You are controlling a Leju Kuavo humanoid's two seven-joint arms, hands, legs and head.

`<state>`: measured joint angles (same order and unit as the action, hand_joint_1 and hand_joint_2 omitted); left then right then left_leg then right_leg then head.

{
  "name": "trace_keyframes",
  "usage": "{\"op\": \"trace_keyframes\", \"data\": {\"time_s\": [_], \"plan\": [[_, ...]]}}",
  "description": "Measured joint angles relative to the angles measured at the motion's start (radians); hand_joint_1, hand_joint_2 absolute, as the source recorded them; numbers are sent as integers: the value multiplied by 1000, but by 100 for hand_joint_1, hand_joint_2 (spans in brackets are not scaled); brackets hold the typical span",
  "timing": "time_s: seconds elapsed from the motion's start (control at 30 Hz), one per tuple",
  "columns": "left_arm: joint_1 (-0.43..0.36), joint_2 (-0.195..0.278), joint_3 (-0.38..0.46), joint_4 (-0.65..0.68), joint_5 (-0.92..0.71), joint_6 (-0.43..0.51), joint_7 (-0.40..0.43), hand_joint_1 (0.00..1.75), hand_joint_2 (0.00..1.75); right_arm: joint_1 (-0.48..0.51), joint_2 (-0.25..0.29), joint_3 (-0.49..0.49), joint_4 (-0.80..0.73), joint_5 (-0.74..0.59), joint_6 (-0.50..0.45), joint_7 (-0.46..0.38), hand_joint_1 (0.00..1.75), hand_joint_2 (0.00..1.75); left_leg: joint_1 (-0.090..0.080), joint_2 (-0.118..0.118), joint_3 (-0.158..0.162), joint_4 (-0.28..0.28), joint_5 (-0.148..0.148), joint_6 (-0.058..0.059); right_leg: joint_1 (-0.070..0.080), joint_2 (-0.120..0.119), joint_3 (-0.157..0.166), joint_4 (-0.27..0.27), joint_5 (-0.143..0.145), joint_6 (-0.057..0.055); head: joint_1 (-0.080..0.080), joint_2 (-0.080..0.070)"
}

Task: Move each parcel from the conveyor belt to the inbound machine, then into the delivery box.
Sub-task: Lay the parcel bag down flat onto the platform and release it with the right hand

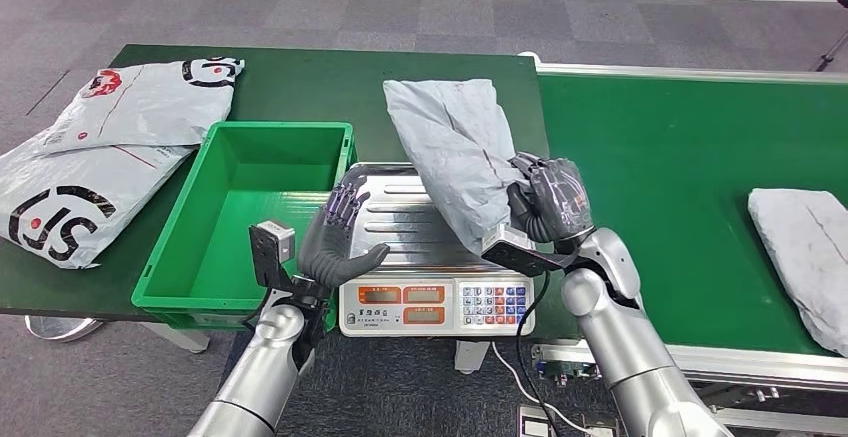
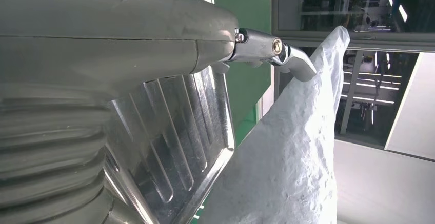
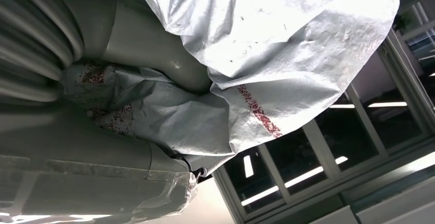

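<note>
One crumpled grey plastic parcel [image 1: 455,152] is clamped in the right hand [image 1: 548,200], its lower end over the ribbed steel scale tray [image 1: 395,219] — contact unclear. The left hand [image 1: 335,240] hovers beside it, fingers apart, empty. The robot should lay the parcel flat and centred, then release — no overhang toward the green plastic box [image 1: 250,217].

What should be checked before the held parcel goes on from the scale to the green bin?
1. Right hand grips the grey parcel: ok.
2. Parcel lying flat on the scale tray: not ok, tilted, lower end over the tray.
3. Left hand holds nothing: ok, fingers apart over the tray.
4. Green bin free inside: ok.
5. Scale display reading: cannot tell.
</note>
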<state>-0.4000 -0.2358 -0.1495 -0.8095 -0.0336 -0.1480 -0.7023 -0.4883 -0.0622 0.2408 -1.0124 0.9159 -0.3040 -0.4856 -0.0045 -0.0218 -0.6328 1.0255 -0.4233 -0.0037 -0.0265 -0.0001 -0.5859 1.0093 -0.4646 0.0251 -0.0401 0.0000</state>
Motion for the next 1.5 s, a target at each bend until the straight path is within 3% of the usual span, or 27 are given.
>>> {"op": "trace_keyframes", "data": {"time_s": [0.13,0.3,0.7,1.17,1.4,1.43,1.5], "plan": [[0,0,0,0,0,0,0,0,175,-2,0,2,6,0,28,15,175,175,0,0,0,0,0,0,0,0,0,0,0,0,0,0],[-11,0,-3,6,-3,2,0,0,175,-9,0,34,64,-11,225,67,175,175,0,1,0,0,0,0,0,0,-1,0,0,0,0,0],[-41,0,-17,32,-5,19,0,0,175,-25,3,189,218,-135,471,21,175,175,0,2,0,0,-1,-2,0,3,-2,0,0,-1,0,0],[-44,0,-34,39,-5,19,0,0,175,-45,18,270,272,-228,496,28,175,175,1,7,1,0,-2,-3,0,7,-2,0,-1,-2,0,0],[-44,0,-36,38,-3,19,0,0,175,-73,12,323,283,-247,562,27,175,175,1,10,3,0,-3,-3,0,9,-2,0,-1,-2,0,0],[-44,0,-36,38,-3,20,0,0,175,-76,12,332,285,-251,569,14,151,175,1,10,3,0,-3,-3,0,9,-2,0,-1,-2,0,0],[-44,0,-36,37,-2,22,0,0,175,-78,10,348,287,-259,556,-18,65,175,1,10,3,0,-3,-3,0,9,-2,0,-1,-2,0,0]]}}
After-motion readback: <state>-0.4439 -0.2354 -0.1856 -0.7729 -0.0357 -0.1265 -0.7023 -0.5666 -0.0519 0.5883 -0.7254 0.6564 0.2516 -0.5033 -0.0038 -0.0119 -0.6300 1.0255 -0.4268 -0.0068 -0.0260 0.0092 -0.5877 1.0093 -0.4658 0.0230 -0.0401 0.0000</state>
